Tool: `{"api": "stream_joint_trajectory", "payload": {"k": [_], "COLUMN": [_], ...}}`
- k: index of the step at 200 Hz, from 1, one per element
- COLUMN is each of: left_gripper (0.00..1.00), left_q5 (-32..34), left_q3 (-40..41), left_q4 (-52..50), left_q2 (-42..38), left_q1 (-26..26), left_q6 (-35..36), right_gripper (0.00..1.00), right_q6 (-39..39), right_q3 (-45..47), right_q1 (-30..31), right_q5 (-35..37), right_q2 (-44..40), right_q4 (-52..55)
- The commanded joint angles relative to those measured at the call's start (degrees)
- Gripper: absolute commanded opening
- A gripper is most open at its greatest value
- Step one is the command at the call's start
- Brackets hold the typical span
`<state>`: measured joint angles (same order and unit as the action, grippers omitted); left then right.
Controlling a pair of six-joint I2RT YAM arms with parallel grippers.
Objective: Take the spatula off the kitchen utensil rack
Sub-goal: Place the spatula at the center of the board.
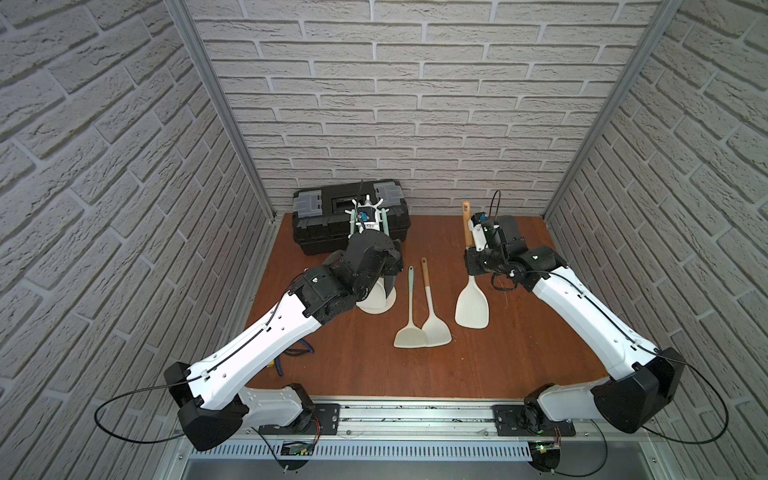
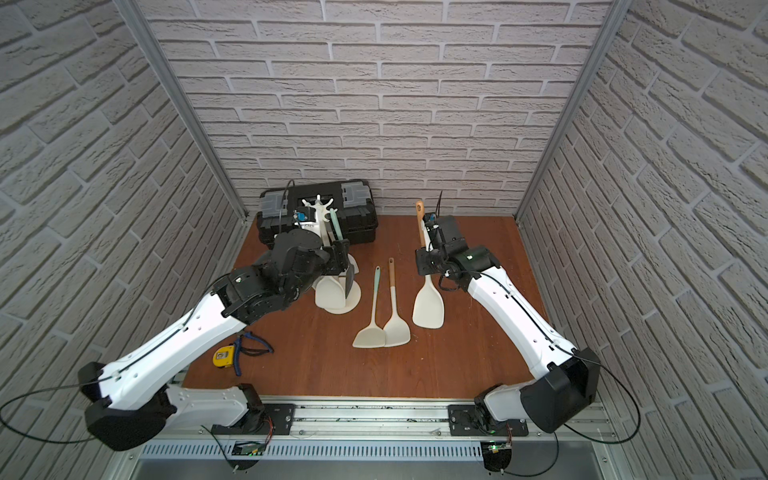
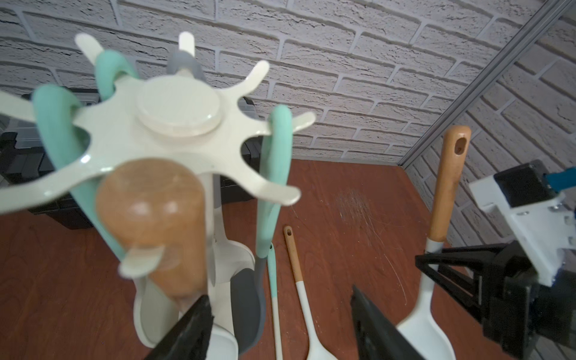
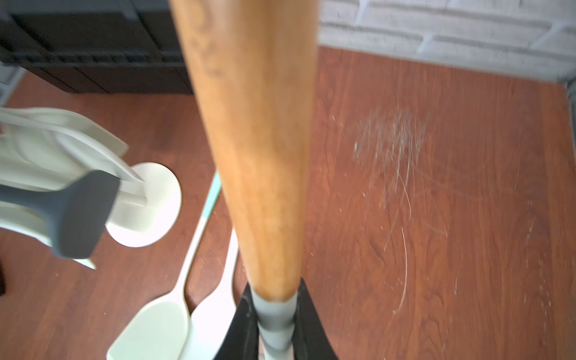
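Note:
The cream-white kitchen utensil rack [image 1: 376,305] [image 3: 184,124] stands in front of the toolbox, with teal-handled, grey and wood-handled utensils hanging from its prongs. My left gripper [image 3: 280,327] [image 2: 347,268] is open beside the rack's pole, below the crown, and holds nothing. Away from the rack, my right gripper [image 1: 471,259] [image 4: 276,314] is shut on the white neck of a wood-handled spatula [image 1: 473,307] [image 4: 255,140] [image 3: 448,187]. It holds the spatula upright, handle up, right of the table's middle.
A black toolbox [image 1: 349,216] sits against the back wall behind the rack. Two cream spatulas [image 1: 409,320] [image 1: 432,316] lie side by side mid-table. A yellow tape measure [image 2: 222,356] and blue-handled pliers [image 2: 245,349] lie under my left arm. Brick walls close in three sides.

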<state>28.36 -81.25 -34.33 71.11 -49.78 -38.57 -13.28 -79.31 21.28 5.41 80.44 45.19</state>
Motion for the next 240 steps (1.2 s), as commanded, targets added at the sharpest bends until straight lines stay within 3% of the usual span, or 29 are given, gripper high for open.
{"api": "stream_joint_trajectory", "payload": {"k": [1,40,105,160,240], "left_gripper": [0.72,0.71,0.71,0.71,0.74], "left_q5": [-3.5,-5.0,-8.5,-10.6,-22.0], "left_q3": [2.6,5.6,9.3,11.2,16.6], "left_q4": [0.6,-0.2,0.9,2.8,13.5], "left_q2": [-1.1,-2.3,-2.1,-2.4,-7.9], "left_q1": [1.4,3.8,6.9,8.6,8.9], "left_q6": [1.5,2.1,1.3,1.3,7.0], "right_gripper": [0.03,0.03,0.03,0.03,0.03], "right_q6": [-1.9,-1.3,-1.5,1.0,6.6], "right_q3": [3.6,6.0,4.1,1.7,-2.4], "right_q1": [-2.9,-4.6,-4.8,-5.6,-7.3], "right_q5": [-5.0,-6.2,-18.4,-19.5,-24.7], "right_q2": [2.0,8.2,20.8,26.5,31.0], "right_q4": [4.0,3.3,-3.1,-5.5,-6.2]}}
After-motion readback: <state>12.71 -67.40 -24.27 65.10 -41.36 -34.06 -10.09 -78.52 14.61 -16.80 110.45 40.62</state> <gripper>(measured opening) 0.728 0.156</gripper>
